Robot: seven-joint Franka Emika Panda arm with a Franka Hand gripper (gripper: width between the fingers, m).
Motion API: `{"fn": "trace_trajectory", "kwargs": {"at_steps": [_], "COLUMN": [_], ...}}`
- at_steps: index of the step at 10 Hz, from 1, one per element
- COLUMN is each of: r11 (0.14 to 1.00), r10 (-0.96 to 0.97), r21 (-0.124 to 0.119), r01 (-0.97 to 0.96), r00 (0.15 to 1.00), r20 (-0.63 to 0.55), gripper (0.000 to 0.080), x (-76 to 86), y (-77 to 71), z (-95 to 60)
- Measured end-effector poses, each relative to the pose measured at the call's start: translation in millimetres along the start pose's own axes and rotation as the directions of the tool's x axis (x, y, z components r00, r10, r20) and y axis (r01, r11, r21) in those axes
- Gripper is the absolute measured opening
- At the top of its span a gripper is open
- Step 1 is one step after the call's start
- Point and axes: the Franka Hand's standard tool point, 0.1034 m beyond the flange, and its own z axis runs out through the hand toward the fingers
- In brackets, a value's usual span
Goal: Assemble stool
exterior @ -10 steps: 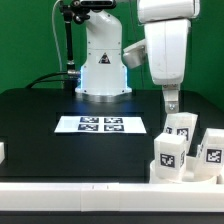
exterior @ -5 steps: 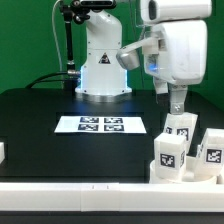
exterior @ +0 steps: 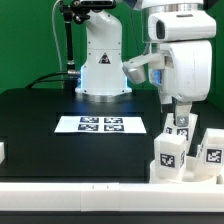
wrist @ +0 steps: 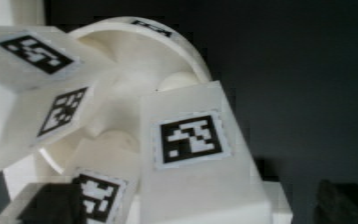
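Observation:
Three white block legs with marker tags stand bunched at the exterior view's right: a front one [exterior: 169, 155], a right one [exterior: 211, 150] and a rear one [exterior: 182, 131]. My gripper [exterior: 179, 119] is low over the rear leg. In the wrist view my gripper [wrist: 185, 208] is open, with a dark finger on either side of a tagged leg [wrist: 194, 140]. The round white seat [wrist: 149, 50] lies just beyond that leg, and another tagged leg [wrist: 34, 75] is beside it. The seat can be made out in the exterior view.
The marker board [exterior: 100, 125] lies flat in the middle of the black table. A small white part [exterior: 3, 152] sits at the exterior view's left edge. The robot base [exterior: 103, 60] stands at the back. A white rim [exterior: 90, 183] runs along the front.
The arm has come down. The gripper now sits at the top of the rear leg instead of above the cluster.

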Motion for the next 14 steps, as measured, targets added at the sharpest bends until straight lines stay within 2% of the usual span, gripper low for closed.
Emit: {"fn": "trace_trajectory", "kwargs": {"at_steps": [4, 6, 7, 8, 12, 14], "r11": [1.0, 1.0, 1.0, 1.0, 0.999, 0.988], "r10": [0.007, 0.008, 0.009, 0.009, 0.039, 0.152], "r21": [0.001, 0.003, 0.002, 0.002, 0.001, 0.002], "r01": [-0.007, -0.008, -0.009, -0.009, -0.039, -0.152], "r00": [1.0, 1.0, 1.0, 1.0, 0.999, 0.988], "r20": [0.0, 0.0, 0.0, 0.0, 0.0, 0.0], "gripper": [0.0649, 0.0397, 0.0397, 0.0338, 0.0338, 0.034], "x": [-2.7, -3.6, -4.1, -4.3, -5.1, -5.0], "y": [-0.3, -0.6, -0.3, -0.2, -0.1, -0.1], "z": [1.7, 2.6, 2.4, 2.3, 2.2, 2.3]}}
